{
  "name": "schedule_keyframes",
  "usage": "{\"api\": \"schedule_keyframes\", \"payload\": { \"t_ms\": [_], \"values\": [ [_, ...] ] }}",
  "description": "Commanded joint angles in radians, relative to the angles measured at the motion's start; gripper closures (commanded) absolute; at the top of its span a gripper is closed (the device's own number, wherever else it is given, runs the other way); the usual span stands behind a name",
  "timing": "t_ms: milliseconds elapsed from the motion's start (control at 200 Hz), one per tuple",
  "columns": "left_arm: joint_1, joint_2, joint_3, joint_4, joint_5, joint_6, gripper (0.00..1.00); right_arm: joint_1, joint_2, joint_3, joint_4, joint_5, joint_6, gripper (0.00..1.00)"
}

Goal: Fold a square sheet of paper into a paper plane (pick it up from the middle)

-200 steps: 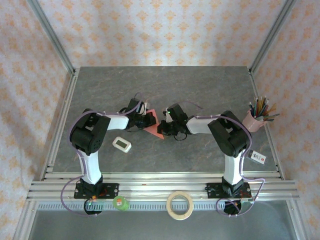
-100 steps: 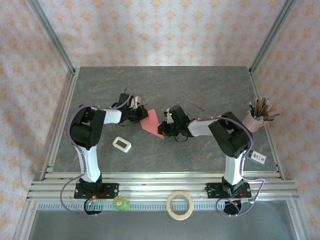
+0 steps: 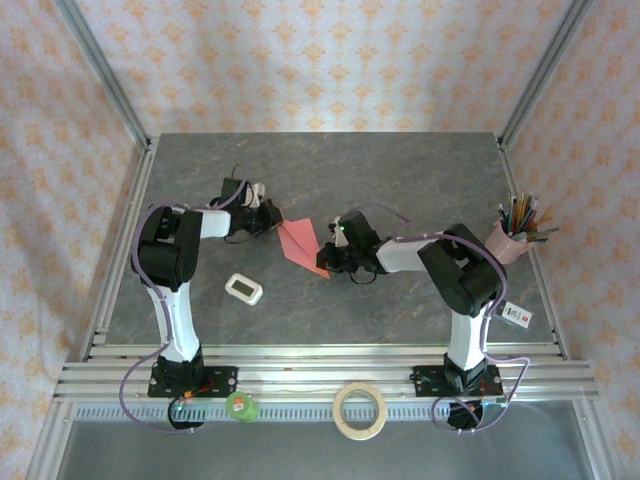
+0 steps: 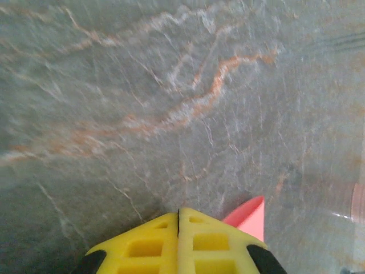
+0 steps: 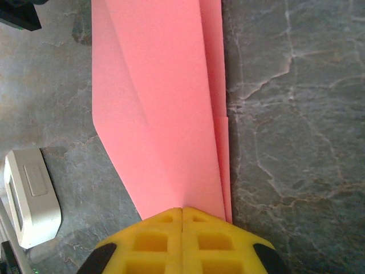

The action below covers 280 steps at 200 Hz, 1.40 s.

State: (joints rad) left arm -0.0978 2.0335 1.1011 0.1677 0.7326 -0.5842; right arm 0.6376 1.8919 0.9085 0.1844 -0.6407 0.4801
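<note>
Two shut grippers flank the pink-red folded paper plane (image 3: 300, 243) mid-table: the right wrist view shows the right gripper (image 5: 182, 220) closed atop its layered creases, the left wrist view its tip just beside the empty, closed left gripper (image 4: 178, 228).

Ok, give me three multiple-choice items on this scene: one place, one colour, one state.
1. Where is the small white rounded-rectangular gadget?
A) on the grey stone table, nearer the arm bases than the folded pink-red paper
B) stacked on that paper
C) off the table

2. What colour are the foam pads of the right tool?
A) black
B) yellow
C) green

3. How is the left tool?
A) wide open
B) clamping the gadget
C) shut, empty

Answers: 1 A, it lies on bare stone near-left of the paper; 2 B, yellow foam shows in its wrist view; 3 C, its pads meet with nothing between.
</note>
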Motion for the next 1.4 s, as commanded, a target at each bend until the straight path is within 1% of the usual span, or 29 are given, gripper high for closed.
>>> {"api": "schedule_keyframes", "payload": {
  "t_ms": [0, 35, 75, 140, 195, 275, 410, 506, 581, 671, 846, 976, 1036, 1166, 1396],
  "values": [
    [0.066, 0.004, 0.039, 0.008, -0.133, 0.007, 0.95, -0.016, 0.012, -0.062, -0.207, 0.06, 0.054, 0.99],
    [0.066, -0.018, 0.035, 0.021, -0.126, 0.003, 0.95, -0.015, -0.008, -0.049, -0.164, 0.044, 0.078, 0.98],
    [0.066, -0.052, 0.026, 0.038, -0.119, -0.043, 0.94, -0.013, -0.033, -0.037, -0.103, 0.025, 0.107, 0.96],
    [0.066, -0.114, -0.002, 0.068, -0.119, -0.082, 0.9, -0.013, -0.079, -0.021, -0.001, 0.008, 0.156, 0.93],
    [0.066, -0.187, -0.037, 0.087, -0.127, -0.11, 0.86, -0.013, -0.112, -0.011, 0.076, -0.002, 0.183, 0.89],
    [0.066, -0.278, -0.11, 0.121, -0.139, -0.15, 0.78, -0.013, -0.155, -0.008, 0.147, 0.011, 0.189, 0.8],
    [0.066, -0.417, -0.253, 0.155, -0.137, -0.193, 0.62, -0.026, -0.203, -0.008, 0.13, 0.096, 0.133, 0.67],
    [0.066, -0.504, -0.332, 0.125, -0.148, -0.193, 0.53, -0.049, -0.209, -0.008, 0.094, 0.138, 0.097, 0.63],
    [0.067, -0.573, -0.389, 0.095, -0.15, -0.186, 0.48, -0.063, -0.199, -0.005, 0.091, 0.136, 0.065, 0.58],
    [0.067, -0.647, -0.441, 0.055, -0.159, -0.17, 0.4, -0.076, -0.163, 0.017, 0.084, 0.095, 0.014, 0.55],
    [0.067, -0.754, -0.493, -0.015, -0.178, -0.112, 0.16, -0.082, -0.061, 0.115, 0.006, 0.036, -0.072, 0.55],
    [0.068, -0.801, -0.511, -0.023, -0.188, -0.07, 0.03, -0.083, -0.008, 0.164, -0.03, 0.033, -0.104, 0.56],
    [0.067, -0.809, -0.51, -0.027, -0.181, -0.058, 0.01, -0.084, 0.013, 0.184, -0.04, 0.024, -0.116, 0.58],
    [0.067, -0.808, -0.5, -0.03, -0.149, -0.033, 0.01, -0.084, 0.055, 0.209, -0.034, -0.014, -0.12, 0.62],
    [0.068, -0.802, -0.491, -0.028, -0.115, -0.014, 0.01, -0.084, 0.081, 0.209, 0.013, -0.05, -0.088, 0.75]
  ]
}}
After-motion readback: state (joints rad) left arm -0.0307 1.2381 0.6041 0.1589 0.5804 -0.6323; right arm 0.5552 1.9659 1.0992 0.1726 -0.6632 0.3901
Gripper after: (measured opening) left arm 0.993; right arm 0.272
